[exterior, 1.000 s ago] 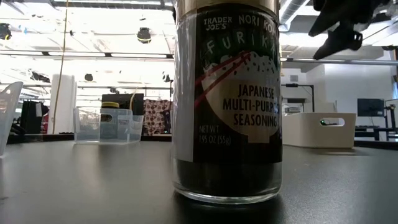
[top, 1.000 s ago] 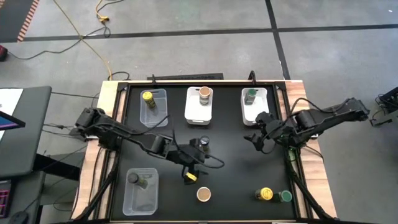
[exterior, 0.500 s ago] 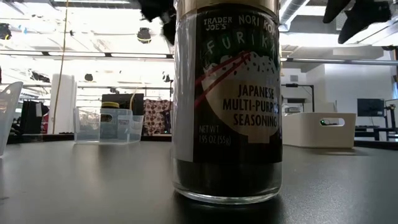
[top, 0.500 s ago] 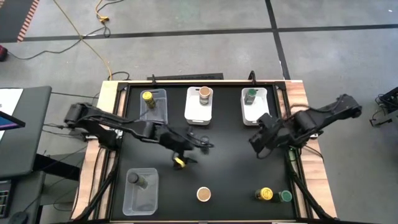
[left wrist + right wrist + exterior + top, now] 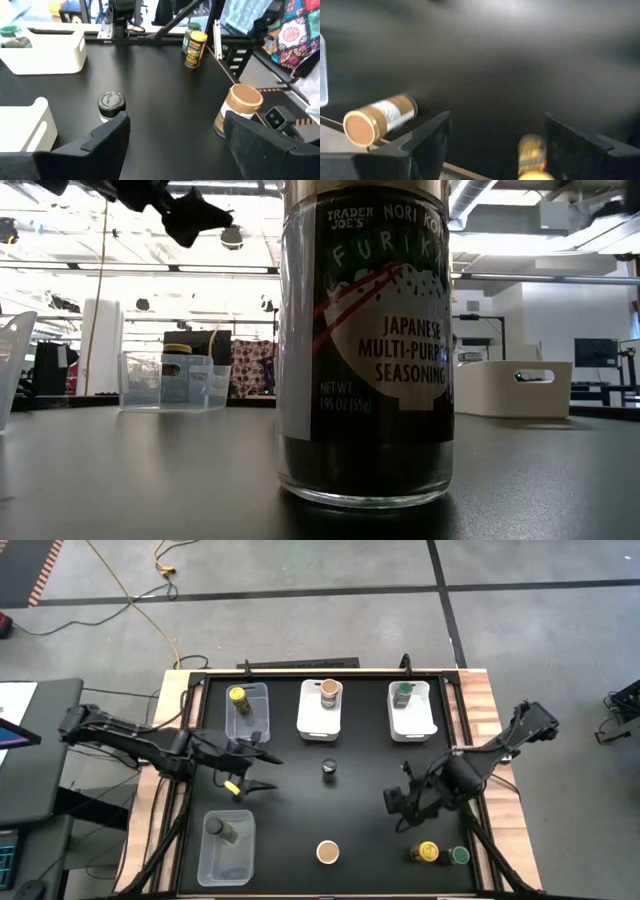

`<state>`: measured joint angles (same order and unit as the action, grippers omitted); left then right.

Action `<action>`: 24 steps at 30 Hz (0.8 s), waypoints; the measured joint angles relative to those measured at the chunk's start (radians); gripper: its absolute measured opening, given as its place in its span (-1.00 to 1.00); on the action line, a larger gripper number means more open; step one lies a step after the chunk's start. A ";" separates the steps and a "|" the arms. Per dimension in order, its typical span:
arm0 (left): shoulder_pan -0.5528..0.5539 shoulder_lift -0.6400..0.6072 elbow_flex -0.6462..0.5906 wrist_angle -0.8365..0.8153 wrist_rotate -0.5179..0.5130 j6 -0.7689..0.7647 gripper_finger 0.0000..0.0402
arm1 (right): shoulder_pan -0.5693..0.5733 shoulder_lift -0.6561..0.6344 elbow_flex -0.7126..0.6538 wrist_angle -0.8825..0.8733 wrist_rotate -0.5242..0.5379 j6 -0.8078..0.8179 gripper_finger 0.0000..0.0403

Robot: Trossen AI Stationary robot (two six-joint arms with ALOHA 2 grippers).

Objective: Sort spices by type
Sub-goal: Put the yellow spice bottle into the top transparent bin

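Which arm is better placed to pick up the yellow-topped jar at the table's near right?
Right: its open gripper hovers beside the yellow-topped jar; the left gripper is across the table.

The furikake jar stood so close in the low view that its lid was cut off at the top edge. The right wrist view was blurred; the yellow-topped jar showed no readable label.
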<state>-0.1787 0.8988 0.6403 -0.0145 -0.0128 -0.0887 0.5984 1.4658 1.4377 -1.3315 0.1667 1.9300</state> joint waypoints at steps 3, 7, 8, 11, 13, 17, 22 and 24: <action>0.000 -0.027 -0.005 -0.004 -0.001 0.009 0.52 | 0.035 0.038 0.027 0.000 -0.066 0.087 0.67; 0.000 -0.031 -0.005 -0.015 -0.002 0.013 0.52 | 0.080 0.075 0.037 0.000 -0.196 0.165 0.67; 0.000 -0.031 -0.005 -0.028 -0.002 0.013 0.52 | 0.091 0.081 0.037 0.000 -0.232 0.191 0.67; 0.000 -0.030 -0.005 -0.064 -0.002 0.013 0.52 | 0.126 0.100 0.037 0.005 -0.279 0.266 0.67; 0.000 -0.030 -0.005 -0.083 -0.002 0.013 0.52 | 0.147 0.111 0.037 0.014 -0.279 0.309 0.67; 0.000 -0.030 -0.005 -0.101 -0.002 0.013 0.52 | 0.176 0.136 0.033 0.029 -0.279 0.314 0.67; 0.000 -0.030 -0.005 -0.109 -0.002 -0.001 0.52 | 0.179 0.190 0.030 0.042 -0.315 0.124 0.67; 0.000 -0.030 -0.005 -0.109 -0.002 -0.003 0.52 | 0.178 0.210 0.030 0.045 -0.331 0.046 0.67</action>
<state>-0.1787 0.8684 0.6353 -0.1234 -0.0147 -0.0918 0.7765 1.6761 1.4677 -1.2869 -0.1642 1.9759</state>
